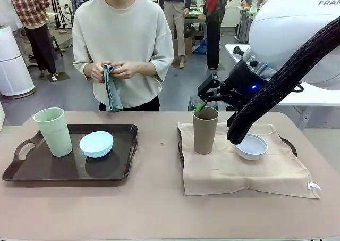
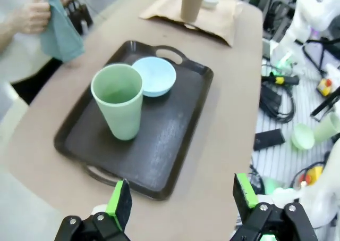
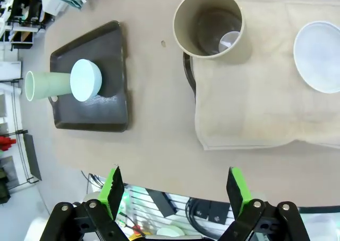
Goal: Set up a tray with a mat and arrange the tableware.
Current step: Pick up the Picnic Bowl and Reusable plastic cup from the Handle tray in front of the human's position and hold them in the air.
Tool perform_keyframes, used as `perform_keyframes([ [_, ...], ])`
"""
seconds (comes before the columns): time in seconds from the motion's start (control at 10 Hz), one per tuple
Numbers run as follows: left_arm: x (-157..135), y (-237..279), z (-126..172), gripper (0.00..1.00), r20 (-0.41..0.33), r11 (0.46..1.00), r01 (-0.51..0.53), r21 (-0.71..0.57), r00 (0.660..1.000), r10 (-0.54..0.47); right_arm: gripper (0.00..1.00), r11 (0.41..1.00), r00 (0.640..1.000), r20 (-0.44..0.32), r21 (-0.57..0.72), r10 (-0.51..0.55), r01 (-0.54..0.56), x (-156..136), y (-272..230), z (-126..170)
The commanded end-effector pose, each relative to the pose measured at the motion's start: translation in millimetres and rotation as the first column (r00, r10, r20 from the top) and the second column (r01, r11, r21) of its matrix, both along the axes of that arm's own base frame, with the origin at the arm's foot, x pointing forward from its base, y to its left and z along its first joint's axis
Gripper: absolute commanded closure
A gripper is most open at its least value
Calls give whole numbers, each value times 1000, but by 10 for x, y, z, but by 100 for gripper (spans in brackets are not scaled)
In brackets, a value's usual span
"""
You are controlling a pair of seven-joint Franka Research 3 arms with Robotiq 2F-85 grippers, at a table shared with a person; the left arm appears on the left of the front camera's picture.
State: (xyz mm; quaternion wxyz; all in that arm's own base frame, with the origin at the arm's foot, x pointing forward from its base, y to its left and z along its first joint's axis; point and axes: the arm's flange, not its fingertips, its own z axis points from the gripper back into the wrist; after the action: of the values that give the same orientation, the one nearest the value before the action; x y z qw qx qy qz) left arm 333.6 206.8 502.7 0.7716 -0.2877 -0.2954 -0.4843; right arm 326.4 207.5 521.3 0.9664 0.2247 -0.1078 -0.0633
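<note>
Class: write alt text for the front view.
A brown cup and white bowl stand on a beige mat; at left, a dark tray holds a green cup and blue bowl. A person opposite holds a teal cloth.

Brown table [image 1: 159,209]: dark tray [image 1: 53,169] at left; second tray [image 3: 187,73] at right, under beige mat [image 1: 239,172].

The right arm [image 1: 297,33] comes in from the right, and its right gripper [image 1: 203,104] is angled down and to the left, jaws wide apart (green pads [image 3: 112,190] facing each other). The left gripper [image 2: 182,197] hangs high and tilted, its jaws equally spread.
</note>
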Motion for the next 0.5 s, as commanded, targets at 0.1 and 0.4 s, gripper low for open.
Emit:
perform_keyframes([
  [0.1,415,185,50,0,299,958,286,-3,915,-272,0,993,996,-30,-79,90,-92,28,431,-48],
  [0.4,526,303,32,0,284,861,505,57,819,-499,0,975,979,-90,-112,182,-192,117,1249,-39],
])
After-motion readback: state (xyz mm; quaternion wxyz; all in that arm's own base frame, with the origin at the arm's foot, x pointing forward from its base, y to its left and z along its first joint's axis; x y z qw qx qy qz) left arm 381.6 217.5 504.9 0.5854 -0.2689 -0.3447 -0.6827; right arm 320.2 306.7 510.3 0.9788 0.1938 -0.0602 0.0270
